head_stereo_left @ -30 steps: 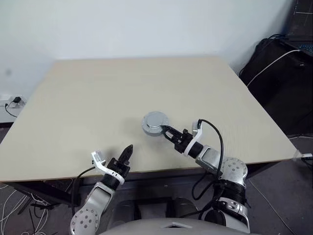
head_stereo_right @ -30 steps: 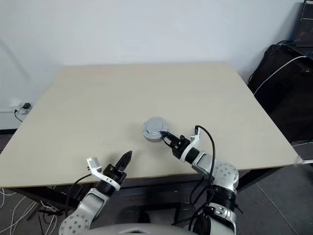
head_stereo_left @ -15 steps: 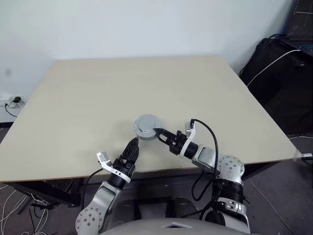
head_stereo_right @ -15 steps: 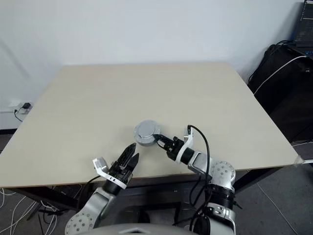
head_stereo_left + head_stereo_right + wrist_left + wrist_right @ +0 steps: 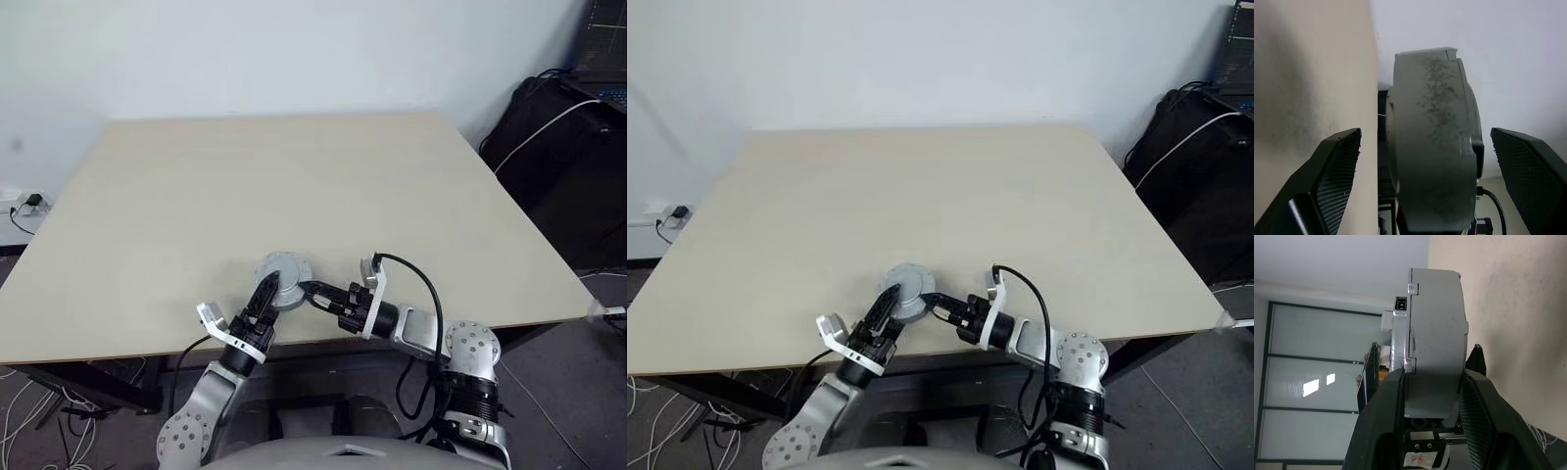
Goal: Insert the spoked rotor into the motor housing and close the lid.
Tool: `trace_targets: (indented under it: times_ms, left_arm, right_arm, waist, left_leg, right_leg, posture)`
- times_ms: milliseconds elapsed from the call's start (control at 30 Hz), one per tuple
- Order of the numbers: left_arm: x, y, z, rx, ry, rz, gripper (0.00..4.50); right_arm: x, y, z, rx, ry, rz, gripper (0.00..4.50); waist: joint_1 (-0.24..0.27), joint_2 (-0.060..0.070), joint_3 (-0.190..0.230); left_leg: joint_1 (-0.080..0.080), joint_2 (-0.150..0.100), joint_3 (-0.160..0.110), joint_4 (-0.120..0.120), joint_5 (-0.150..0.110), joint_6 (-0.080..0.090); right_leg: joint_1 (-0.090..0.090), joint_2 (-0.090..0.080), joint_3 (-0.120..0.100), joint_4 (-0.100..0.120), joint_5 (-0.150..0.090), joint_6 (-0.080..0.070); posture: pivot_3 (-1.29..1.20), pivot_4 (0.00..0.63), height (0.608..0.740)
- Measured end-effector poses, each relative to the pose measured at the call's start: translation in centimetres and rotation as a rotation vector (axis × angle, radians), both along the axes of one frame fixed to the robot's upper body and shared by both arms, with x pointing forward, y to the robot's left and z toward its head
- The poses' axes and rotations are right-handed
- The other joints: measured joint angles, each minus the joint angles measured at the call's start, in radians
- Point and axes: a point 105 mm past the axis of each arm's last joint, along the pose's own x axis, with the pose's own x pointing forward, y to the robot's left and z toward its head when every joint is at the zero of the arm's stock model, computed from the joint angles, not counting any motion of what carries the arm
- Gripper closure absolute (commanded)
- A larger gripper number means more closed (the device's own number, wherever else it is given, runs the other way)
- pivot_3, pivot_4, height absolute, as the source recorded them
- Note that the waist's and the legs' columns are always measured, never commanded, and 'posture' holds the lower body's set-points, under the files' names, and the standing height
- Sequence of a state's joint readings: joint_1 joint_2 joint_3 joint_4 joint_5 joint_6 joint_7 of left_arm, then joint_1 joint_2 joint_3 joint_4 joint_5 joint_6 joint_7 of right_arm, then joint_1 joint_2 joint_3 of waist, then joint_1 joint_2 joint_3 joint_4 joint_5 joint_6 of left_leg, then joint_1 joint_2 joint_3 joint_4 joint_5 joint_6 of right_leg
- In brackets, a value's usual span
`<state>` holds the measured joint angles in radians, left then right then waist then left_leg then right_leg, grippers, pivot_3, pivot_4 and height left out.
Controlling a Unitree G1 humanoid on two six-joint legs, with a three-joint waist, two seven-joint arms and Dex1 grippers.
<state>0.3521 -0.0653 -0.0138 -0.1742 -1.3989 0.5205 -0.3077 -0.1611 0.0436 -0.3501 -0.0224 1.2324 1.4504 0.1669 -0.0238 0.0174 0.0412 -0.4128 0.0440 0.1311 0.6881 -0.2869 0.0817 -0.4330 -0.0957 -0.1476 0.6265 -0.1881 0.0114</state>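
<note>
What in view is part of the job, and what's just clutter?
Job: motor housing; lid on top of it; right gripper clamped on the housing; left gripper open around it.
Lying about: black bag, laptop, wall socket, all off the table.

We count one table (image 5: 294,186), one closed grey motor housing (image 5: 279,281) held above it, two grippers, left (image 5: 263,305) and right (image 5: 307,291), and one dark bag (image 5: 563,147) at the far right.
</note>
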Motion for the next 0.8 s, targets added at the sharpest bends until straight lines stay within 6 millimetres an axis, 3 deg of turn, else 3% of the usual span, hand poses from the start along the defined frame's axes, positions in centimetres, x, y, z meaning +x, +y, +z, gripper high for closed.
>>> trace_targets:
  times_ms: [133, 267, 467, 567, 800]
  left_arm:
    - [0.0, -0.2, -0.1, -0.020, 0.007, -0.006, 0.91]
    - [0.0, -0.1, 0.0, -0.035, 0.006, -0.004, 2.33]
    - [0.0, -0.1, 0.1, -0.055, 0.006, 0.001, 2.40]
    - [0.1, 0.0, 0.0, -0.047, 0.009, 0.010, 2.40]
    - [0.5, 0.8, -0.7, 0.043, 0.029, 0.054, 2.40]
  right_arm:
    - [-0.1, 0.0, 0.0, -0.011, 0.001, 0.006, 3.24]
    - [-0.3, 0.1, -0.3, -0.025, 0.009, 0.011, 3.24]
    - [-0.1, 0.3, 0.0, -0.089, -0.054, 0.002, 3.24]
    - [0.1, 0.2, -0.1, -0.145, -0.097, -0.003, 2.24]
    - [-0.2, -2.2, -1.3, -0.391, -0.183, 0.020, 0.01]
  waist:
    - [0.000, 0.000, 0.000]
    - [0.000, 0.000, 0.000]
    - [0.000, 0.000, 0.000]
    - [0.000, 0.000, 0.000]
    - [0.004, -0.001, 0.000]
  left_leg:
    - [0.000, 0.000, 0.000, 0.000, 0.000, 0.000]
    - [0.000, 0.000, 0.000, 0.000, 0.000, 0.000]
    - [0.001, 0.000, 0.000, 0.001, 0.000, 0.000]
    - [0.001, 0.000, 0.000, 0.001, 0.000, 0.000]
    - [0.001, 0.000, -0.001, 0.002, 0.000, 0.001]
  right_leg:
    - [0.000, 0.000, 0.000, 0.000, 0.000, 0.000]
    - [0.000, 0.000, 0.000, 0.000, 0.000, 0.000]
    - [0.001, 0.000, 0.000, 0.000, 0.000, 0.000]
    - [0.001, 0.000, 0.000, 0.000, 0.000, 0.000]
    - [0.001, 0.000, 0.000, 0.000, 0.000, 0.000]
  posture:
    - [0.00, 0.000, 0.740]
    - [0.00, 0.000, 0.740]
    - [0.00, 0.000, 0.740]
    - [0.00, 0.000, 0.740]
    - [0.00, 0.000, 0.740]
